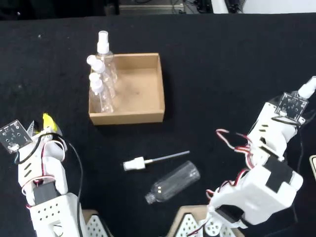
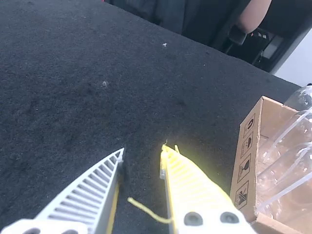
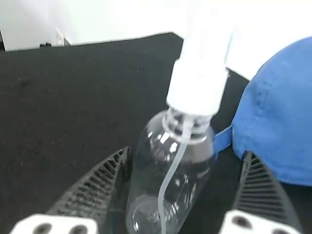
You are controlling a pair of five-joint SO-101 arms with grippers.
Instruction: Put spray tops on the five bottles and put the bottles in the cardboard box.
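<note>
My left gripper (image 2: 142, 152) is parted with nothing in it, low over the black table (image 2: 73, 97) near the cardboard box (image 2: 248, 161). My right gripper (image 3: 185, 153) is spread wide around a topped bottle (image 3: 170, 190), one finger touching it and the other apart, with a blue cap (image 3: 278, 131) behind. Closer in, between the arms, an uncapped bottle (image 1: 174, 181) lies on its side with a loose spray top (image 1: 134, 164) just beside it, and beyond them three topped bottles (image 1: 104, 79) stand in the box along its left wall.

Bare box (image 1: 128, 117) floor (bottles (image 1: 102, 81) alongside)

Tool (image 3: 185, 154) (spread) flanks bottle (image 3: 165, 173); capped
</note>
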